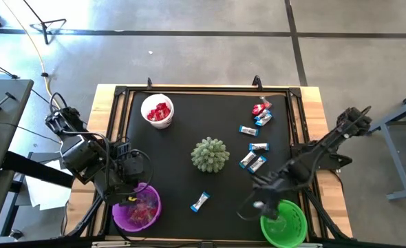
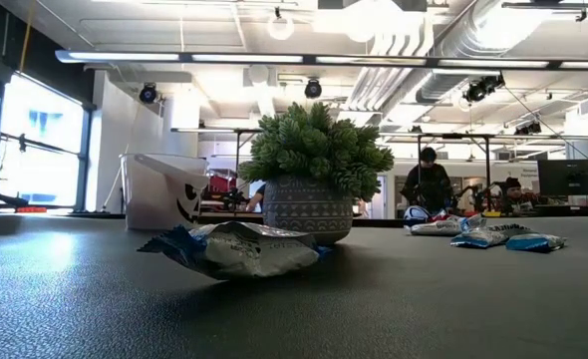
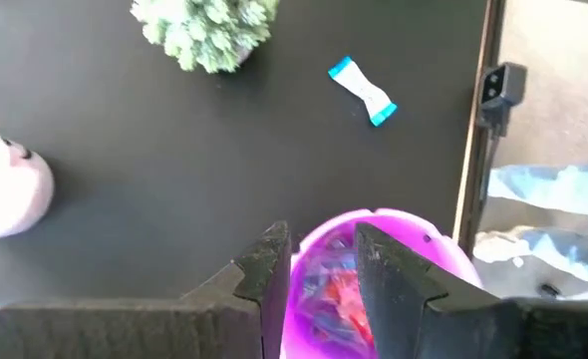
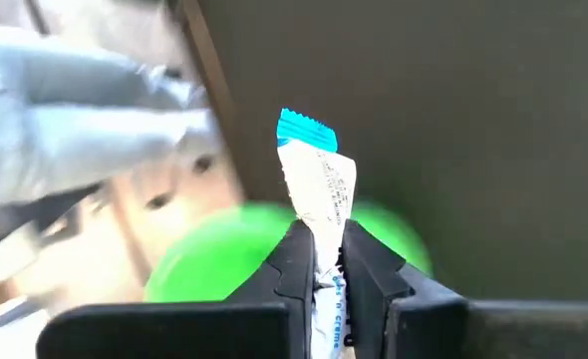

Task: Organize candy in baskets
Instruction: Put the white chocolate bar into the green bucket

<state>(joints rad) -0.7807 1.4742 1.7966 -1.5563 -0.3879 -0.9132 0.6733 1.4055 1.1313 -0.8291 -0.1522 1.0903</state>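
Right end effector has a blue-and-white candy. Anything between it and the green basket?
Nothing visible. The right end effector pinches the blue-and-white candy over the green basket, whose open mouth lies directly beneath. The spiky green plant stands off at mid-table.

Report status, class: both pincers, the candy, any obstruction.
Right pincer shut on blue-and-white candy, above green basket. Left pincer open over purple basket. Nothing in the way.
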